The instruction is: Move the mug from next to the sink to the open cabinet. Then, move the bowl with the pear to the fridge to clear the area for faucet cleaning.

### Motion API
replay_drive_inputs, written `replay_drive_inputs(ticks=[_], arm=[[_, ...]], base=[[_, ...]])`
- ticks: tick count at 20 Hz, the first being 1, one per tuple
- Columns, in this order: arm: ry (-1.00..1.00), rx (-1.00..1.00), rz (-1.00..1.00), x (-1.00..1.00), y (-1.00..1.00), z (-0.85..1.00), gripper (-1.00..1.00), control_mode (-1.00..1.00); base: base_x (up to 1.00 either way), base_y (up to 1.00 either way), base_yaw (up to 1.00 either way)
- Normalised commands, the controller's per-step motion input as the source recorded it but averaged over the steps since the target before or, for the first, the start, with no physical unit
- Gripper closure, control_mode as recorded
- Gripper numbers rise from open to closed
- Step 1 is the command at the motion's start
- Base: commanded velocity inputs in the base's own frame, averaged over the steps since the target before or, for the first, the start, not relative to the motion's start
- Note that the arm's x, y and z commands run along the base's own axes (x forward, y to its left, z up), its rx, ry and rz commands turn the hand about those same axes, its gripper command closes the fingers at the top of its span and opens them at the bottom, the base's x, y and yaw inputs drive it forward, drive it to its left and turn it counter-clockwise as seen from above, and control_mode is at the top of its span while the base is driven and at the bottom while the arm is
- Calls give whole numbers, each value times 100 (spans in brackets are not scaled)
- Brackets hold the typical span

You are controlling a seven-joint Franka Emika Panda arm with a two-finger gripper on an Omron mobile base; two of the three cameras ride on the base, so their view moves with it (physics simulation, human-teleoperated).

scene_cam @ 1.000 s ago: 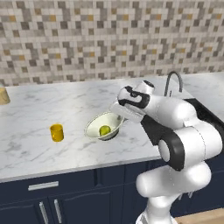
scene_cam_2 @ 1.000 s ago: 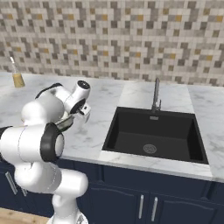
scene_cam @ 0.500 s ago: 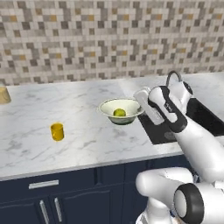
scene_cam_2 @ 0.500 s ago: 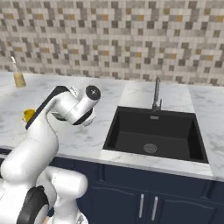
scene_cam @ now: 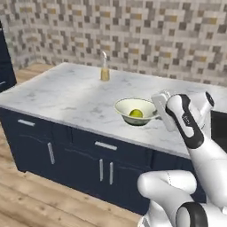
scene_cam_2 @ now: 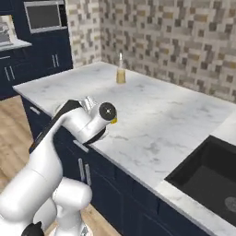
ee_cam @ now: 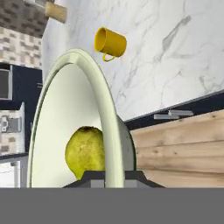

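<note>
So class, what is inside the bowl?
A single yellow-green pear lies inside the bowl. In the hand view the claw and the bowl's rim cover the pear's underside and the bowl's bottom.

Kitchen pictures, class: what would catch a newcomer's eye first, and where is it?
The cream bowl with the pear inside, held at its rim by the white arm's gripper just above the marble counter's front edge. In the hand view the yellow mug stands on the counter beyond the bowl. A soap dispenser stands by the tiled wall.
</note>
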Motion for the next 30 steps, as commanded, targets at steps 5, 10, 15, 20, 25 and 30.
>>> replay_drive_inputs(ticks=[5,10,15,20,25,30], arm=[[0,0,0,0,0,0,100,100],[0,0,0,0,0,0,100,100],[0,0,0,0,0,0,100,100],[0,0,0,0,0,0,100,100],[0,0,0,0,0,0,100,100],[0,0,0,0,0,0,100,100]], base=[[0,5,98],[12,16,90],[98,50,40],[100,38,15],[100,42,2],[100,42,0]])
